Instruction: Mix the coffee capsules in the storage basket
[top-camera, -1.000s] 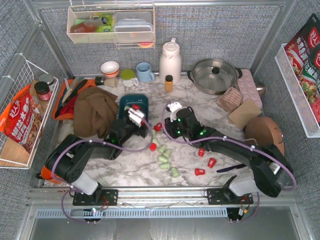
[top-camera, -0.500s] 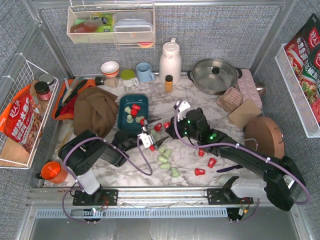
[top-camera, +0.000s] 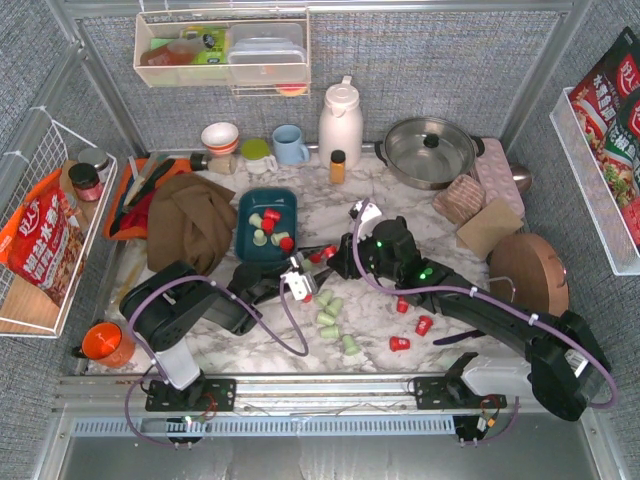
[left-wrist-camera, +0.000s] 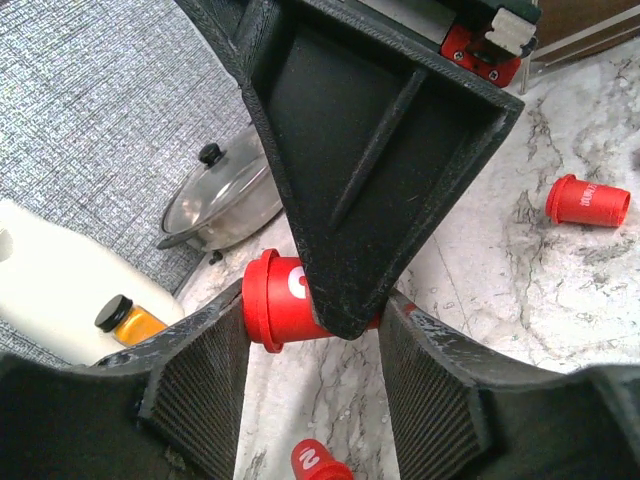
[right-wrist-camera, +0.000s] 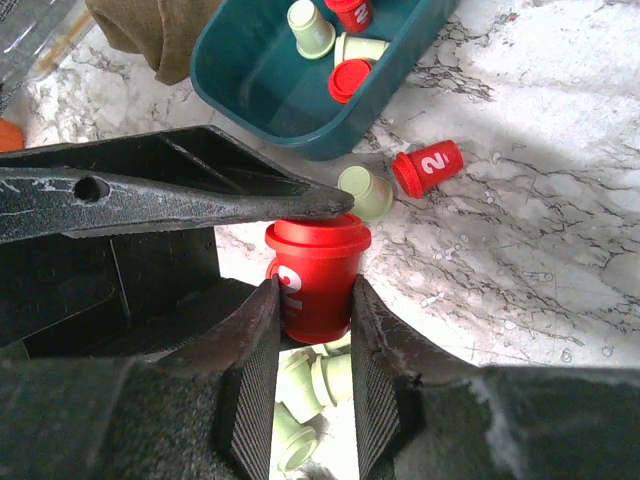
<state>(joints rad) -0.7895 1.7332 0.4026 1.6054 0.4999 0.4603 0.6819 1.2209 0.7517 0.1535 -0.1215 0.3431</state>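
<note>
The basket (top-camera: 262, 198) sits on the desk (top-camera: 270, 345), left of centre and just beyond both grippers. A few capsules (right-wrist-camera: 360, 48), green and red together, lie loose on its floor. On the desk just outside its near right corner lie a green capsule (right-wrist-camera: 365, 192) and a marked capsule (right-wrist-camera: 428, 168), which is red with a white "2" on it.

The right gripper (right-wrist-camera: 312, 300) is closed on a red capsule (right-wrist-camera: 318, 250), pinched between both pads with its wide rim at the fingertips. It is near the basket's right corner. The left gripper (left-wrist-camera: 312, 305) meets it from the left with its fingers parted. One finger of the right gripper and the red capsule lie in the gap between them. I cannot tell whether the left pads touch the capsule.

Nearer the arm bases, a green cluster (top-camera: 330, 318) of capsules lies on the desk. Three red strays (top-camera: 402, 305) lie apart to the right, beside the right arm.

A brown cloth (top-camera: 190, 225) lies just beside the basket's left wall. A white jug (top-camera: 340, 122), an amber bottle (top-camera: 338, 165) and a lidded pot (top-camera: 428, 150) stand along the back.
</note>
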